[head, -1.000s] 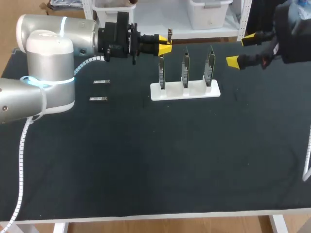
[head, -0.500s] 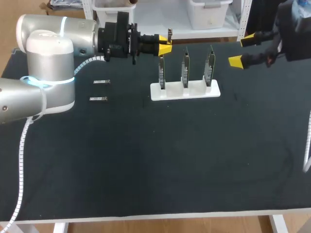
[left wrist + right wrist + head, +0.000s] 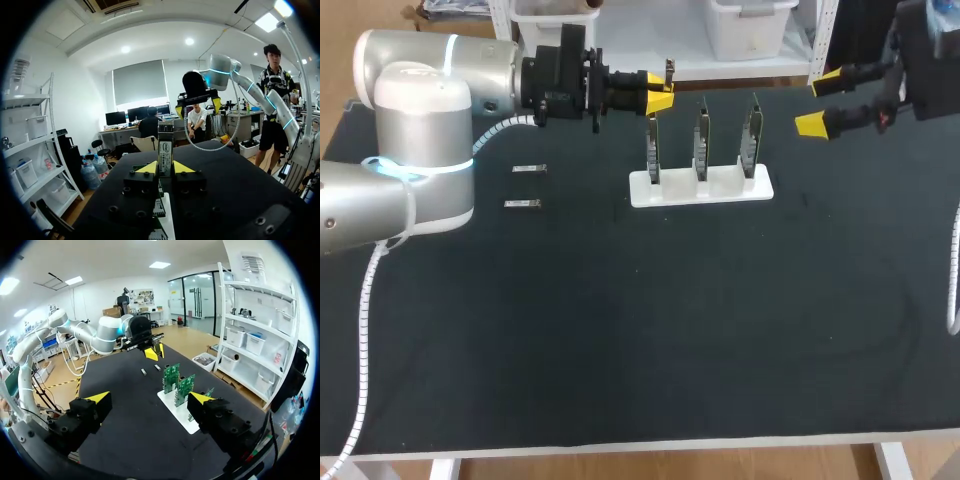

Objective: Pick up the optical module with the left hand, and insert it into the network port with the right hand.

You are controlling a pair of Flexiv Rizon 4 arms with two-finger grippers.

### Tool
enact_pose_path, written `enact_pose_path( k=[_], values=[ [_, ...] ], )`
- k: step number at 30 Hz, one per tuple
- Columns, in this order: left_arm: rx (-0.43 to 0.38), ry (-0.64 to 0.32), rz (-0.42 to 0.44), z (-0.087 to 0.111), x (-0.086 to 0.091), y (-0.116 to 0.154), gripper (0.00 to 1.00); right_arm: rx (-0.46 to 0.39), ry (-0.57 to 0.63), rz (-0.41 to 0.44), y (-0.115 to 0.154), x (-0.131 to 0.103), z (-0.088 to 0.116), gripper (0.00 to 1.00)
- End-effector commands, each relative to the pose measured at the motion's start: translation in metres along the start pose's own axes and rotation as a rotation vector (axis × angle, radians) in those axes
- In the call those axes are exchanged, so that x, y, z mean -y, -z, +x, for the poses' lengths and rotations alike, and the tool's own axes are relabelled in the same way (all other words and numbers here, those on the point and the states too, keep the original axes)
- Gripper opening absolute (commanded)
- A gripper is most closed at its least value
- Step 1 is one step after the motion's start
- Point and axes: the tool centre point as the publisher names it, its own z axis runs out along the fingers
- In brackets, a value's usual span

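3 boards (image 3: 702,140) in white holder (image 3: 722,187); left jaws tight on optical module (image 3: 165,150), right jaws wide apart.

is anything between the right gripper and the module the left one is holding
Nothing visible does. From the left wrist view, the optical module in the left gripper faces the open right gripper across open air. The circuit boards on the white stand appear lower, under that line.
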Motion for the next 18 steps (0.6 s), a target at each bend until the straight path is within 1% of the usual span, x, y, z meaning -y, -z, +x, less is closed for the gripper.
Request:
enact_pose_path(
  k=[1, 2, 4, 8, 11, 13, 18],
  values=[
    [0.001, -0.002, -0.002, 0.0, 0.0, 0.0, 0.0, 0.003, 0.001, -0.005, 0.0, 0.001, 0.0, 1.0],
    [0.001, -0.002, -0.002, 0.0, 0.0, 0.0, 0.0, 0.013, 0.009, -0.014, -0.002, 0.001, -0.002, 1.0],
    [0.001, -0.002, -0.002, 0.0, 0.0, 0.0, 0.0, 0.05, 0.054, -0.078, -0.01, -0.004, -0.012, 1.0],
    [0.001, -0.002, -0.002, 0.0, 0.0, 0.0, 0.0, 0.057, 0.128, -0.156, -0.024, -0.011, -0.024, 1.0],
    [0.001, -0.002, -0.002, 0.0, 0.0, 0.0, 0.0, 0.078, 0.166, -0.19, -0.032, -0.013, -0.033, 1.0],
    [0.001, -0.002, -0.002, 0.0, 0.0, 0.0, 0.0, 0.08, 0.191, -0.188, -0.038, -0.012, -0.038, 1.0],
    [0.001, -0.002, -0.002, 0.0, 0.0, 0.0, 0.0, 0.106, 0.207, -0.204, -0.046, -0.006, -0.047, 1.0]
  ],
)
